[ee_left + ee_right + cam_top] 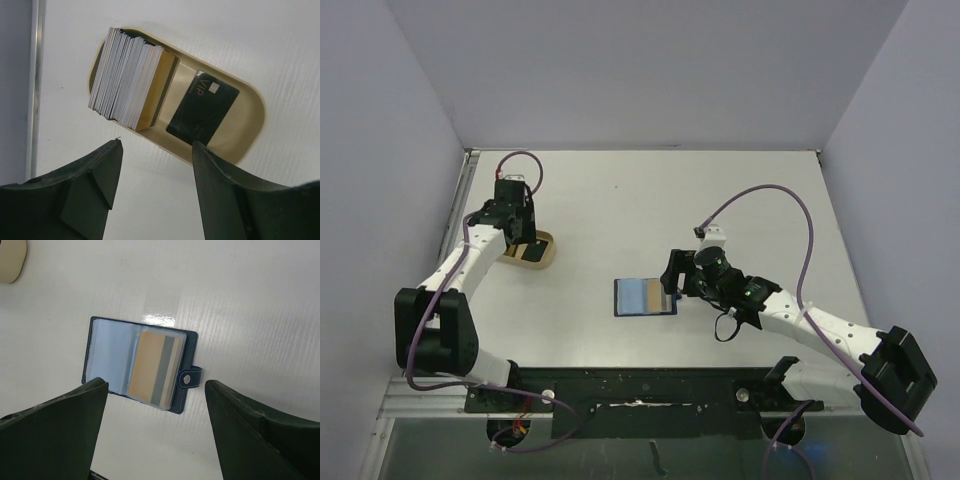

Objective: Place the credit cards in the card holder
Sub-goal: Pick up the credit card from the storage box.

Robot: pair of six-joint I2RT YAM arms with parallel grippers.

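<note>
The card holder (645, 297) lies open on the table, lighter blue inside, its snap tab (190, 377) pointing right. A tan credit card with a grey stripe (152, 367) sits in its right-hand sleeve. My right gripper (156, 385) hovers just above the holder, open and holding nothing. Several more credit cards stand on edge in a stack (127, 80) in the beige tray (250, 135). A black card (202, 112) lies flat beside the stack. My left gripper (157, 145) hangs open over the tray's near edge, nothing between its fingers.
The tray (542, 252) sits at the table's left, close to the metal side rail (468, 185). One corner of the tray (10, 260) shows at the upper left of the right wrist view. Grey walls enclose the table on three sides.
</note>
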